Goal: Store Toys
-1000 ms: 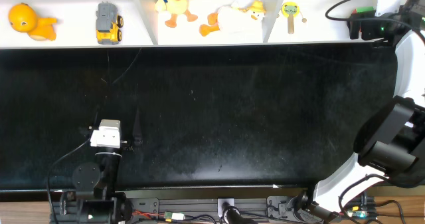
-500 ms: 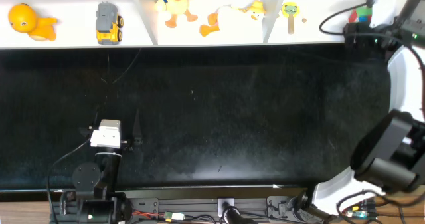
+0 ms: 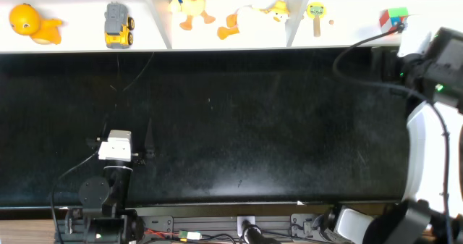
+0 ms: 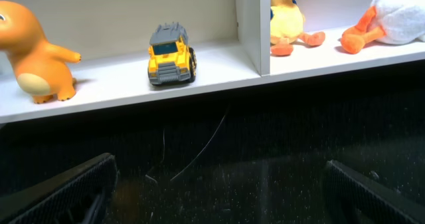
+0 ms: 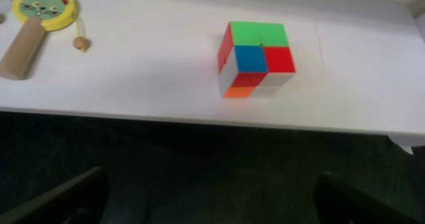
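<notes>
Big black table (image 3: 253, 128) is most of the scene, with a white shelf (image 3: 72, 45) split by dividers along its far edge. All the toys sit on that shelf: white plush duck (image 3: 253, 19), orange figure (image 3: 32, 23), yellow plush duck (image 3: 191, 5), yellow truck (image 3: 118, 24), colour cube (image 5: 255, 58) at the far right, and a little rattle (image 3: 316, 14). The left gripper (image 4: 219, 184), over the table, and the right gripper (image 5: 212, 197), facing the cube, are both spread wide and hold nothing.

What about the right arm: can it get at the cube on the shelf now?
Probably yes: the right end effector is open facing the cube, with bare shelf around it and the rattle well aside.
</notes>
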Robot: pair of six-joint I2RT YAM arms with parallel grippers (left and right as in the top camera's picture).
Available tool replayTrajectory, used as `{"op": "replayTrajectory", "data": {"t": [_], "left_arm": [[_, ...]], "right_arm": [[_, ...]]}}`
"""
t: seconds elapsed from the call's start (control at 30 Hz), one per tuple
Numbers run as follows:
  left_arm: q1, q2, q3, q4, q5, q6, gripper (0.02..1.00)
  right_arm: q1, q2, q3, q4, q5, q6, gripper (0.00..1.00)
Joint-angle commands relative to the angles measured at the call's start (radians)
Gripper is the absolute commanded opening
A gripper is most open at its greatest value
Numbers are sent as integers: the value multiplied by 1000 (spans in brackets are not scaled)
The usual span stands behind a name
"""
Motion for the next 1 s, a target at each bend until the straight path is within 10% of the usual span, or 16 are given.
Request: {"op": "replayTrajectory", "data": {"t": [0.03, 0.4, 1.0], "left_arm": [[-6, -12, -1, -5, -8, -11, 998], [-6, -12, -1, -5, -8, -11, 996], [-6, -12, -1, -5, -9, -11, 998]], "right_arm": [[143, -158, -138, 21, 212, 136, 996], [430, -697, -584, 77, 433, 536, 996], [429, -1315, -999, 165, 429, 545, 996]]}}
